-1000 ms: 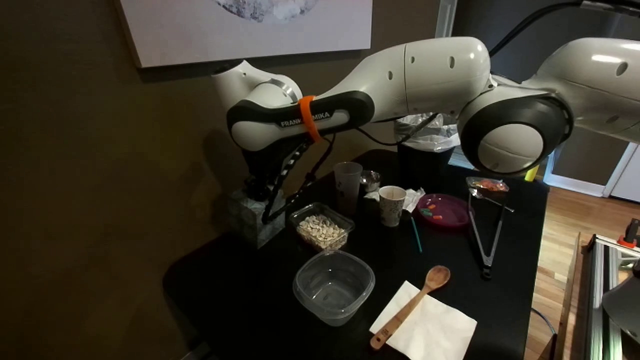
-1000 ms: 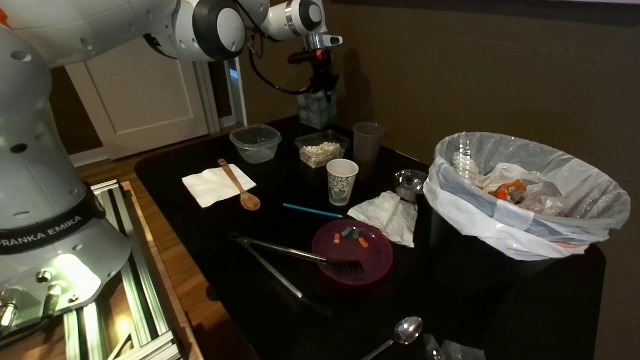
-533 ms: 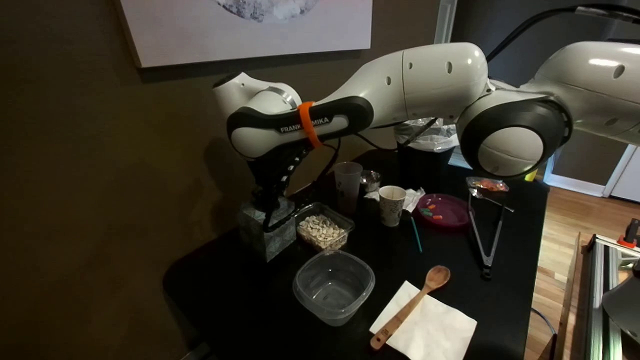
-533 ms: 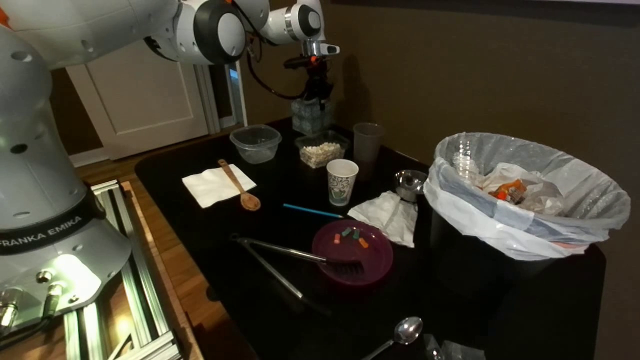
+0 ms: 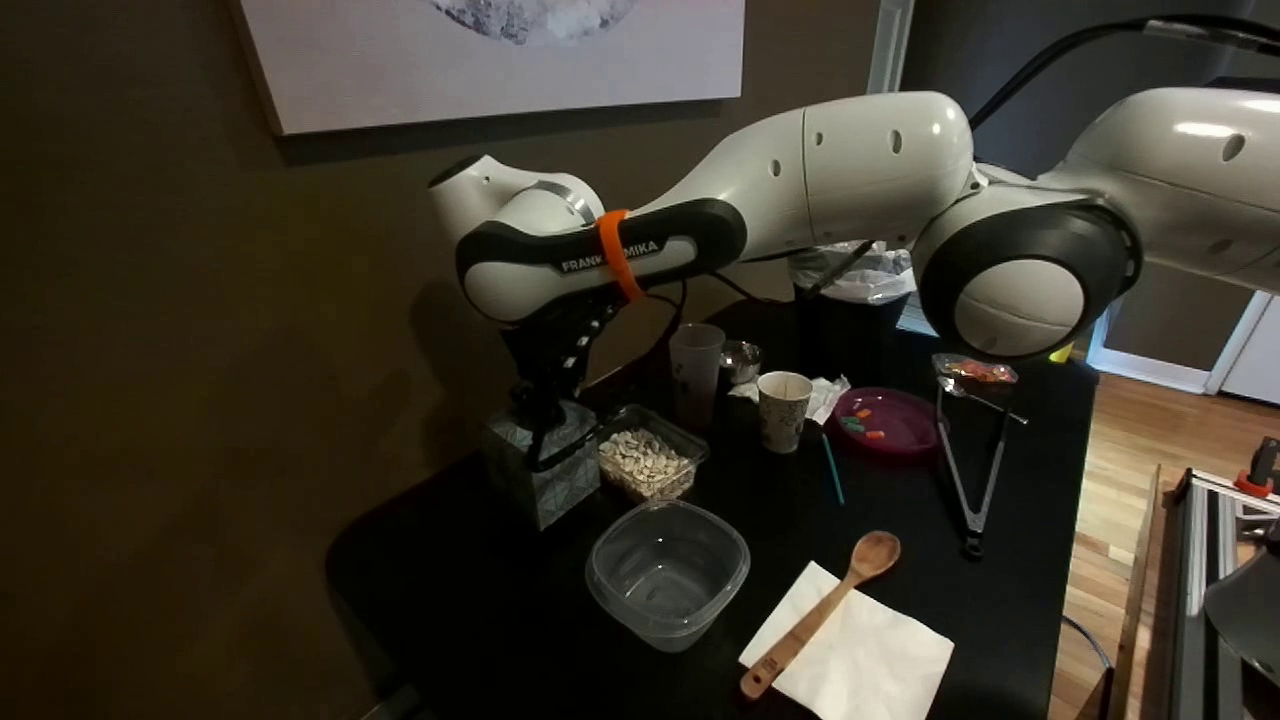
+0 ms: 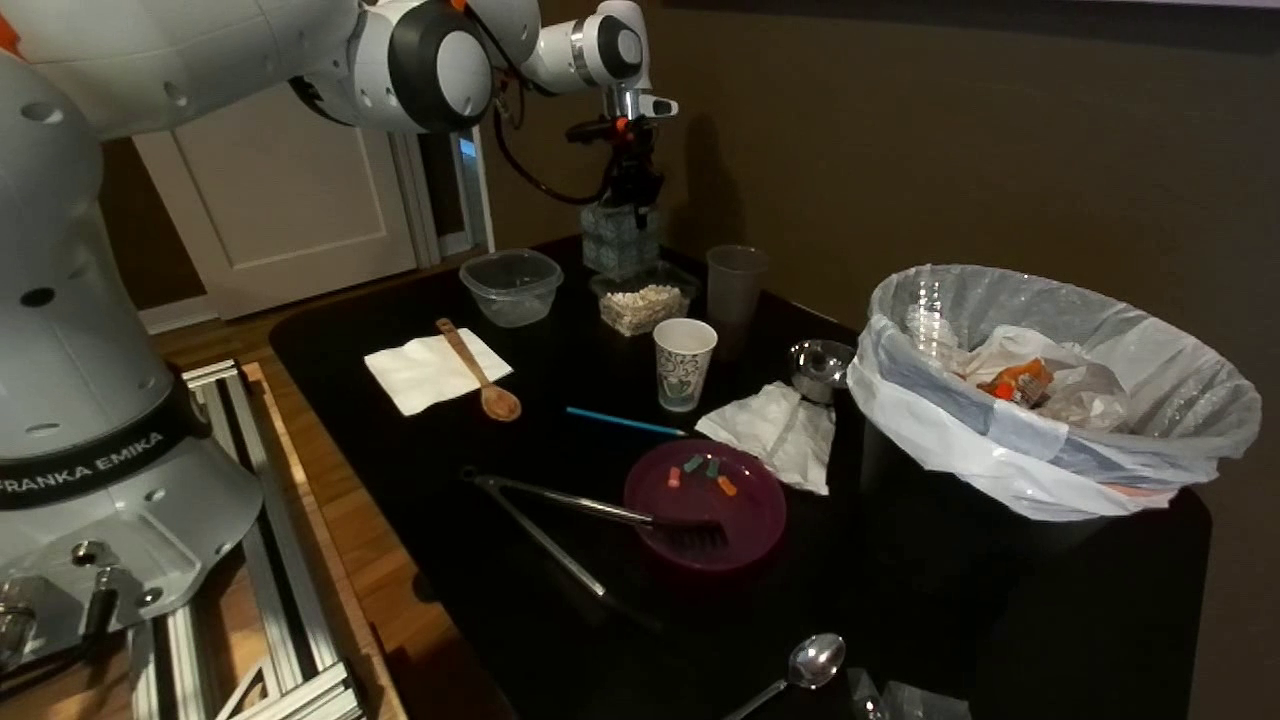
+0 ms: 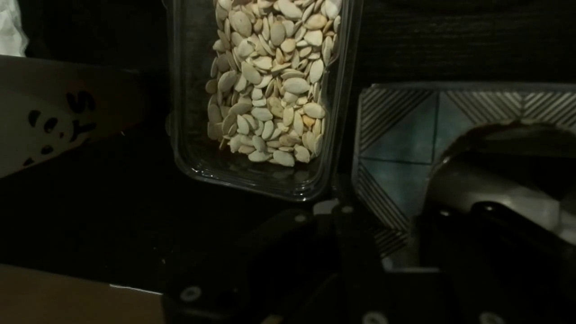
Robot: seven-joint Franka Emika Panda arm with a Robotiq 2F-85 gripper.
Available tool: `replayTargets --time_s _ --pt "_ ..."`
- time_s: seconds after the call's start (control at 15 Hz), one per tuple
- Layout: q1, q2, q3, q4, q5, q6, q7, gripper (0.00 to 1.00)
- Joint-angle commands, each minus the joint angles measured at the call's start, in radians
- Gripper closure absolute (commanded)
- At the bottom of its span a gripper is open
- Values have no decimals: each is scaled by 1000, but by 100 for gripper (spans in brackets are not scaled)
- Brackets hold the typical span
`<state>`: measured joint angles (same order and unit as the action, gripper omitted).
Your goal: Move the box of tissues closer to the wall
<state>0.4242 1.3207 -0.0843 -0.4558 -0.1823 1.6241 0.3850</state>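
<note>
One dark olive-brown wall [image 5: 220, 400], hung with a pale picture [image 5: 500, 80], fills the left in an exterior view; near it is the box of tissues [image 5: 562, 490], patterned grey-green, though whether its base rests on the black worktop [image 5: 500, 620] cannot be told. The gripper [image 6: 632, 205] is clamped at the box's upper edge: in the wrist view, one finger is beside the box and the other over its rounded top opening. Just right of the box sits a clear container [image 7: 191, 135] of pale seeds [image 7: 274, 99], with a clear square bowl [image 5: 668, 585] toward the camera. Farther right are a translucent tumbler [image 5: 697, 375], a patterned paper cup [image 5: 783, 415], a wooden spoon [image 5: 820, 618] lying across a white napkin [image 5: 880, 660], a purple plate [image 5: 910, 420] bearing small colored pieces [image 5: 875, 435], and metal tongs [image 5: 972, 522] with arms spread.
</note>
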Motion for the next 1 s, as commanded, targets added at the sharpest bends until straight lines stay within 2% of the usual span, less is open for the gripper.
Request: replayTargets --time_s 0.0,0.13,0.67,0.93 --pt "-7 27 12 37 21 -7 7 69" --pt "-9 27 16 37 26 -6 7 62" --pt "-13 -10 24 7 42 43 21 2" --pt "-2 -41 15 12 31 104 32 0"
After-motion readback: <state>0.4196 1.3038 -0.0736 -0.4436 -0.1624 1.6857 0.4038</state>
